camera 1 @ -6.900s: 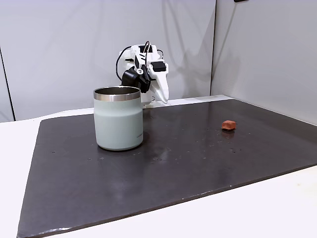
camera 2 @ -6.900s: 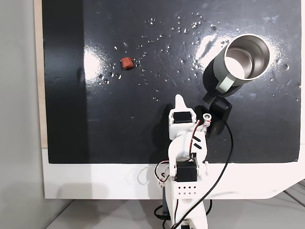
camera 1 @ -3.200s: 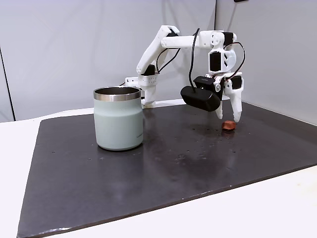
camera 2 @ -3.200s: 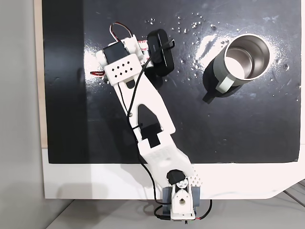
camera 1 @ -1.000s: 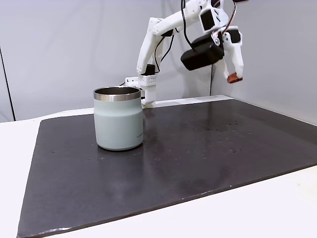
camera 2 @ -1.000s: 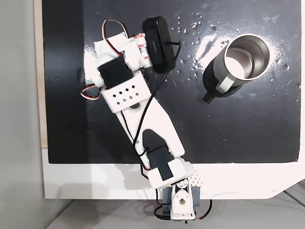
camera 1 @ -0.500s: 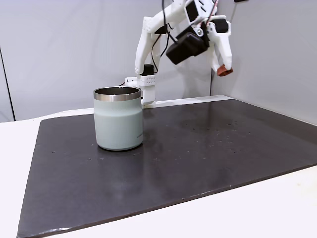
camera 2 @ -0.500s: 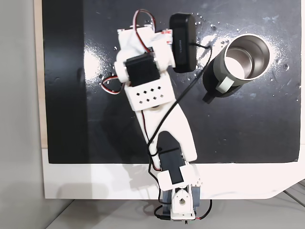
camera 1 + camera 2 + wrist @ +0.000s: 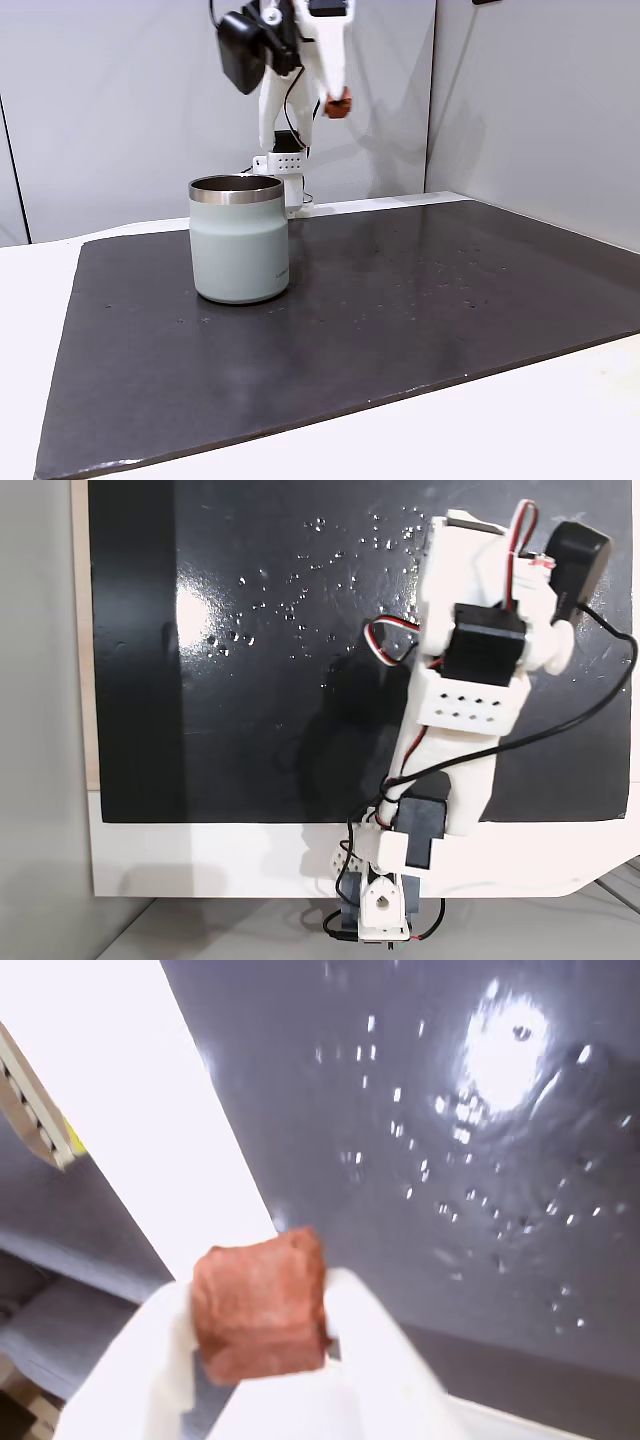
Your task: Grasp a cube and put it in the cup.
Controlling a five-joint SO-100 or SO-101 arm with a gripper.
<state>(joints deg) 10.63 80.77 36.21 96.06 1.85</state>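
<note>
My gripper (image 9: 338,101) hangs high above the table, shut on the small rust-orange cube (image 9: 339,104). It is up and to the right of the cup (image 9: 239,240), a squat pale grey-green tumbler with a steel rim standing upright on the dark mat. In the wrist view the cube (image 9: 260,1305) is pinched between my two white fingers (image 9: 375,1360), with the gripper (image 9: 258,1292) far above the mat. From above, the white arm (image 9: 470,670) reaches over the mat's right part.
The dark mat (image 9: 420,300) covers most of the white table (image 9: 500,430) and carries shiny specks (image 9: 300,600). A grey wall stands close behind the arm's base (image 9: 285,170). The wrist view shows the table's white edge strip (image 9: 150,1110) beside the mat (image 9: 450,1160).
The arm has swung left in the side view, carrying the cube from over the mat's right side to high up near the cup. The cup has not moved.
</note>
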